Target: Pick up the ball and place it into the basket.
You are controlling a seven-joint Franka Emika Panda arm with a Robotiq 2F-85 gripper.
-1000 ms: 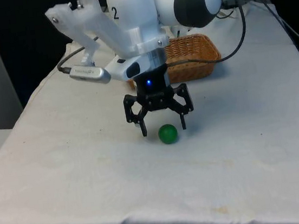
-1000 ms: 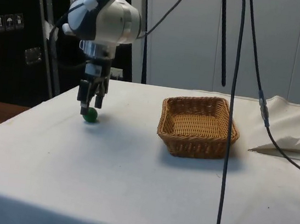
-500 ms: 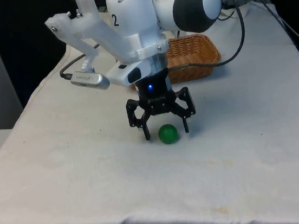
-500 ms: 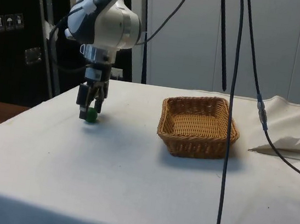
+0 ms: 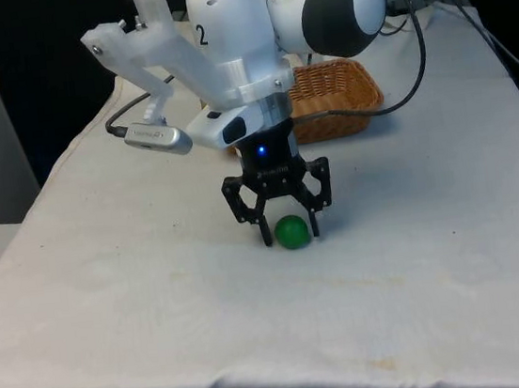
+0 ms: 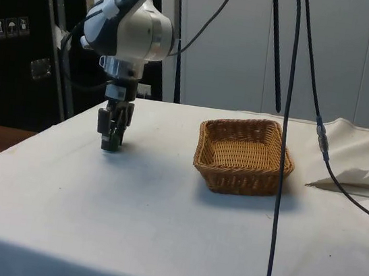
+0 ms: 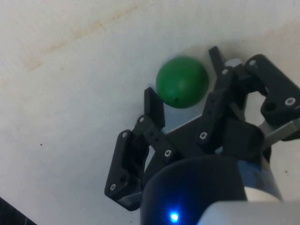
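1. Tool [image 5: 289, 233] low on the desk [image 5: 158, 292], fingers either side of the green ball [image 5: 292, 232], nearly touching it; no firm grip visible.
2. Ball on the cloth.
3. Basket [image 5: 331, 100] well apart, behind the arm.

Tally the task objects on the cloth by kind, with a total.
Green ball: 1, on the cloth between the fingers of the gripper
Wicker basket: 1, nothing in it
Total: 2
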